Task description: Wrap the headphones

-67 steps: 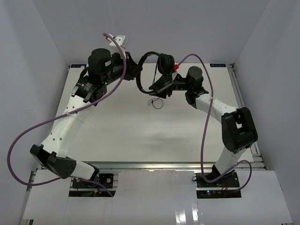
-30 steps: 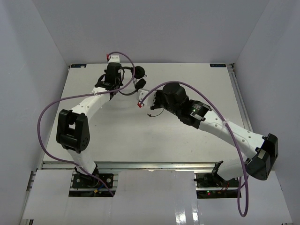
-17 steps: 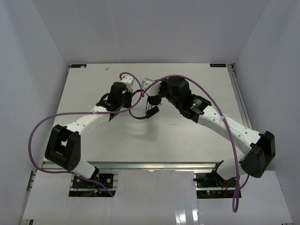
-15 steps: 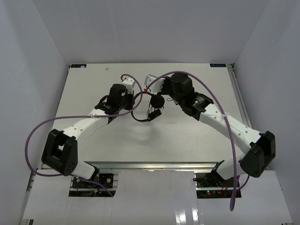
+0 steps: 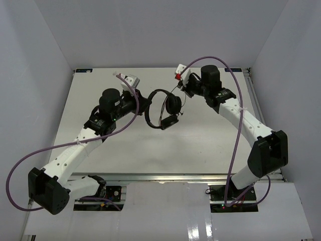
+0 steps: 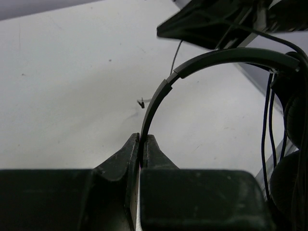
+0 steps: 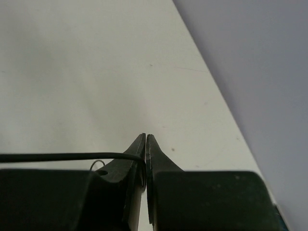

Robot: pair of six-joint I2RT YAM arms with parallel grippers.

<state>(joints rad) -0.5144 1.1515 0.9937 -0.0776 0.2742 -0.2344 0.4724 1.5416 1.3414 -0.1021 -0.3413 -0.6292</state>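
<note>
Left gripper [image 6: 142, 140] is clamping the headband [image 6: 207, 57] of the headphones [image 5: 163, 108], its jaws narrowed onto the thin band; right gripper [image 7: 146, 138] is pinching the cord [image 7: 57, 156], its jaws drawn to a slit; the headphones are hanging between the two grippers, over the far middle of the table [image 5: 200, 145]; the earcups [image 5: 174, 104] are sitting on the side nearer the right gripper, with cord strands running down beside them.
</note>
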